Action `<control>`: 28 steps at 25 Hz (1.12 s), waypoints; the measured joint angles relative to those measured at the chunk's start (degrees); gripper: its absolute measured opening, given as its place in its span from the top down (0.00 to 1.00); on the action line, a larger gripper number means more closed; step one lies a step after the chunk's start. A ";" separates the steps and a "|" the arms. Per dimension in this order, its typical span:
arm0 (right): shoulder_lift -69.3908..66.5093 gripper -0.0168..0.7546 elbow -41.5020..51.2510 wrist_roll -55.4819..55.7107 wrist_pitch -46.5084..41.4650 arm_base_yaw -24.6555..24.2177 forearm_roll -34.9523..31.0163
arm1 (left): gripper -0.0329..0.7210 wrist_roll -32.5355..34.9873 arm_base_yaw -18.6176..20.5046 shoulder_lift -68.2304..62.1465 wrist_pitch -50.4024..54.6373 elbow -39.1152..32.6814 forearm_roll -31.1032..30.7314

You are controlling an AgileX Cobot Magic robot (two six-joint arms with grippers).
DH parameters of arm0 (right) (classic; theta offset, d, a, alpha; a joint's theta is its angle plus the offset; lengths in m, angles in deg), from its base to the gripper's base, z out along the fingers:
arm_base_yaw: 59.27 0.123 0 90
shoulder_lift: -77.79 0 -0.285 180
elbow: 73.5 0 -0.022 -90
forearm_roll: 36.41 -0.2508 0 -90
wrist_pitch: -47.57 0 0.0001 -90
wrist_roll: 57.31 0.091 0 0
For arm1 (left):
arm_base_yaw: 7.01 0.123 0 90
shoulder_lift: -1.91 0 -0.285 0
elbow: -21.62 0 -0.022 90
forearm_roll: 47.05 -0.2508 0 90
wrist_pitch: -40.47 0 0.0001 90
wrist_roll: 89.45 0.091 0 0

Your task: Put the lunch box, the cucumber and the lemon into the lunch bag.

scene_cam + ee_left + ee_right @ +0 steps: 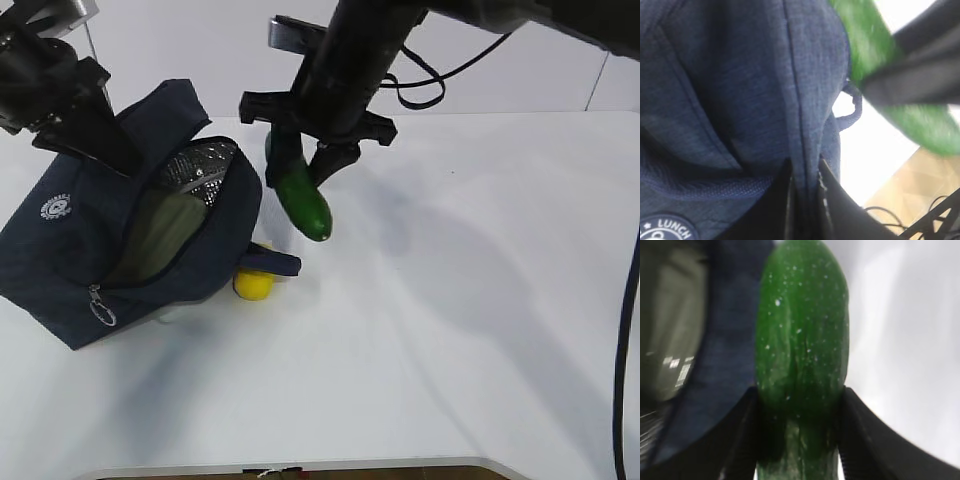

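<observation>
The navy lunch bag [75, 250] lies on the white table at the left, its mouth open toward me, silvery lining showing. The lunch box [160, 232] with its pale green lid rests inside the opening. My left gripper [108, 150] is shut on the bag's upper edge; in the left wrist view its fingers pinch the lunch bag [740, 85] fabric. My right gripper [300, 160] is shut on the cucumber [303, 195], which hangs tilted in the air just right of the bag's mouth; the cucumber [802, 340] fills the right wrist view. The lemon [253, 285] lies on the table by the bag's handle.
A loop handle [270, 260] of the bag sticks out over the lemon. The white table [470, 330] stretches to the right and front. Black cables hang at the far right edge.
</observation>
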 joint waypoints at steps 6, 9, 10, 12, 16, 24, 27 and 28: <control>0.00 0.55 -0.20 -4.26 -0.13 0.02 -11.11 | 0.94 0.00 0.00 0.00 -0.63 0.00 0.00; -0.38 0.55 -0.20 -6.11 -0.13 0.02 -16.39 | 0.94 0.00 0.00 0.00 -0.77 0.00 0.86; -0.81 0.55 -0.33 -6.64 -0.13 0.02 -18.01 | 0.94 0.00 0.00 0.00 -0.91 0.00 1.29; -2.07 0.55 -0.44 -7.99 -0.13 0.02 -21.92 | 0.94 0.10 0.00 0.00 -1.16 0.00 2.34; -5.51 0.55 -0.44 -10.37 2.07 0.02 -27.97 | 0.94 0.10 0.00 0.00 -1.29 0.00 3.91; -7.52 0.55 -0.44 -11.46 13.54 0.02 -31.76 | 0.94 0.10 0.00 0.00 -0.14 0.00 4.29; -7.73 0.52 -0.44 -11.49 15.53 0.02 -32.00 | 0.94 0.10 0.00 0.00 -0.14 0.00 4.40; -7.72 0.50 -0.44 -11.24 15.98 0.02 -32.00 | 0.94 0.10 0.00 0.00 -0.14 0.00 4.37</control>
